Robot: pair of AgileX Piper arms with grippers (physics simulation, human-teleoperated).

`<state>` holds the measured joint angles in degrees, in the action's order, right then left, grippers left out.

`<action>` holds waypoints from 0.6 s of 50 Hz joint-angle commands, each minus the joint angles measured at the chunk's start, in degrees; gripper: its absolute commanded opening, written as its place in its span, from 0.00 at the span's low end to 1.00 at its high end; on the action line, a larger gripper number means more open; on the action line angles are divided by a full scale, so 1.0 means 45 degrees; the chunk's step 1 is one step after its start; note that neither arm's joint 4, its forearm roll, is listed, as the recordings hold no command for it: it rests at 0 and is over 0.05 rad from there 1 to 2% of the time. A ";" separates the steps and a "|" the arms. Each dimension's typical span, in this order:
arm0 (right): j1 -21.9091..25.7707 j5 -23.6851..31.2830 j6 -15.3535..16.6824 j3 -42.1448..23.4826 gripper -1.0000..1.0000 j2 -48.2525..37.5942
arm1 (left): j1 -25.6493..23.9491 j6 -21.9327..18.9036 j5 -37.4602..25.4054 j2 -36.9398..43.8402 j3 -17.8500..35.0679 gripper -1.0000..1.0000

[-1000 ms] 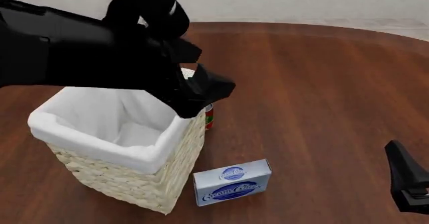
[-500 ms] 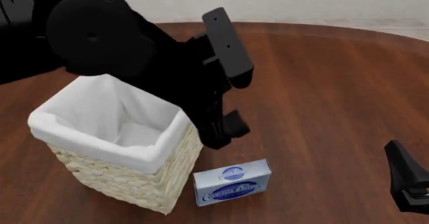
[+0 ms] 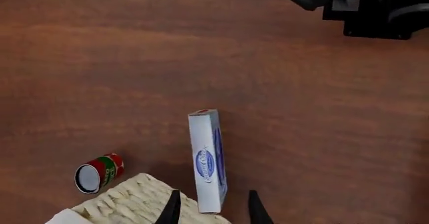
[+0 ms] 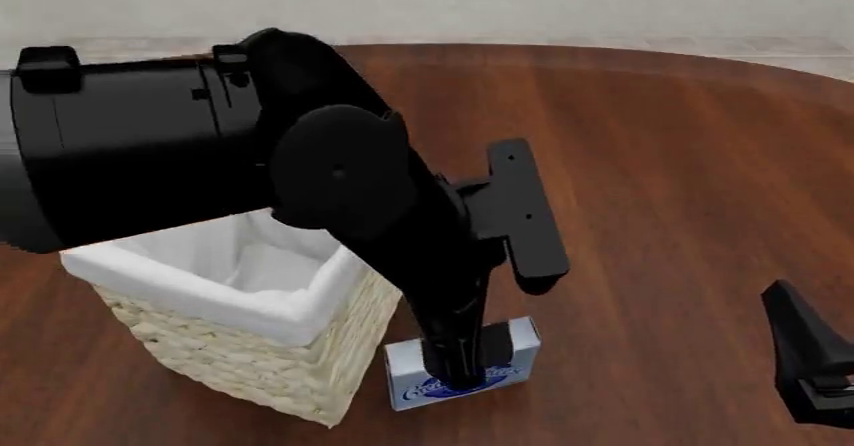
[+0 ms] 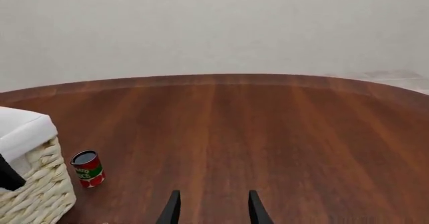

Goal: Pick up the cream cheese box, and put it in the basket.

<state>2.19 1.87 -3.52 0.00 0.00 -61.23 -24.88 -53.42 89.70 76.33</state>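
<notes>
Box (image 4: pixel 514 350) with blue oval script logo

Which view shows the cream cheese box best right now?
Left wrist view: the cream cheese box is unobstructed, top face and logo visible, with the open left gripper straddling its near end. In the front view the left arm covers part of the box. The right wrist view doesn't show it.
</notes>
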 commanded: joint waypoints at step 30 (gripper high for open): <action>0.0326 0.0082 -0.0324 0.0000 1.00 0.0000 | 0.0751 -0.1218 0.1263 0.2183 -0.0857 1.00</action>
<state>3.36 2.13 -4.65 0.00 0.00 -57.64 -29.85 -49.07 98.05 73.56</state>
